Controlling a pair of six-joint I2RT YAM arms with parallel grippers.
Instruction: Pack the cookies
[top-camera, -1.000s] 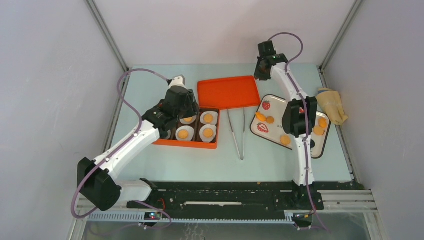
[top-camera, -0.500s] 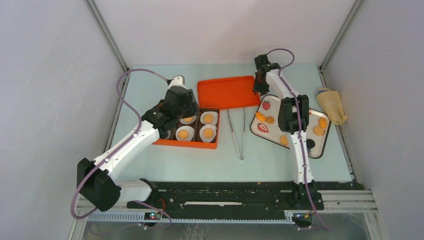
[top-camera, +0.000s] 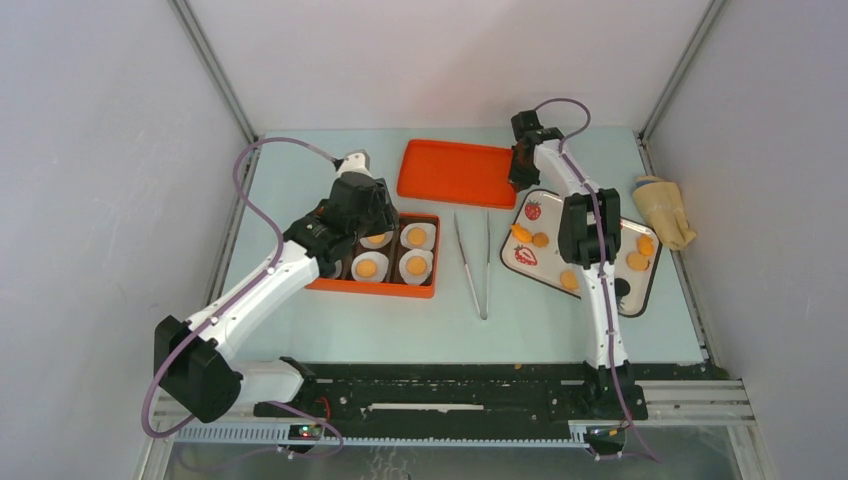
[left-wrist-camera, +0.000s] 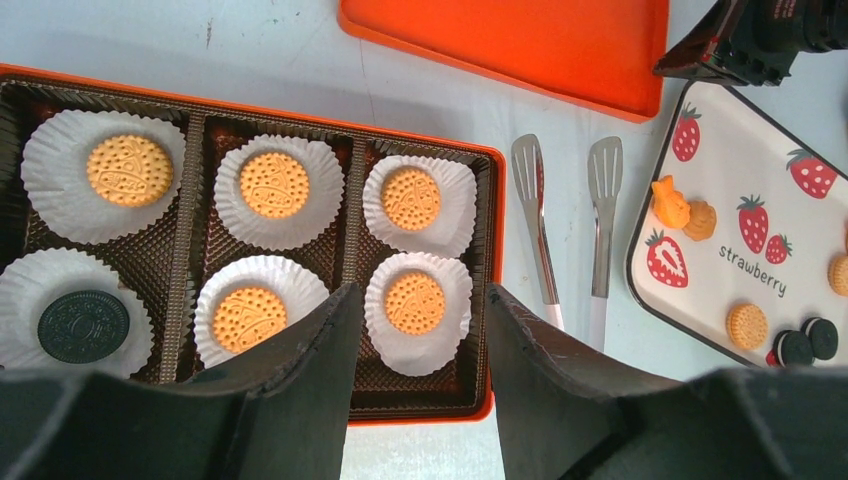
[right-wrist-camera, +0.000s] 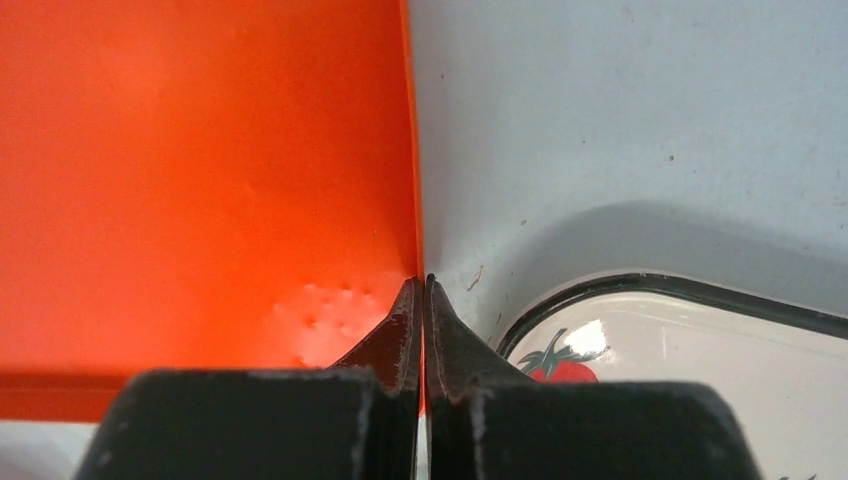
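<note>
Shifted since a second ago: orange lid (top-camera: 455, 172), now skewed and lying farther from the box, with the right claw (right-wrist-camera: 422, 285) brought down from above the worktop's far edge onto its right rim. Pressed together there, fingertips meeting with the thin orange edge caught between them. Nothing else displaced

Pale blue worktop (top-camera: 560, 320) beneath it all. On the left half, orange box (top-camera: 375, 288) with a brown ribbed liner split into compartments, white paper cups (left-wrist-camera: 275, 150) seated in them. Beyond the box and apart from it, the lid, hollow side up. On the right, strawberry plate (top-camera: 548, 262), set askew, its far-left corner just beside the pinched rim. Between box and plate, metal tongs (top-camera: 470, 270) flat on the worktop, open tips toward the lid, joined end toward the arms

Left claw (left-wrist-camera: 420, 295) half open above the near-right part of the box, pinching nothing, touching nothing

Cookies (left-wrist-camera: 275, 185): five pale orange discs in the box, one to a cup; several more loose on the strawberry plate, well apart from the box. One dark cookie (left-wrist-camera: 83, 325) in the cup at the lower left of the left wrist view
</note>
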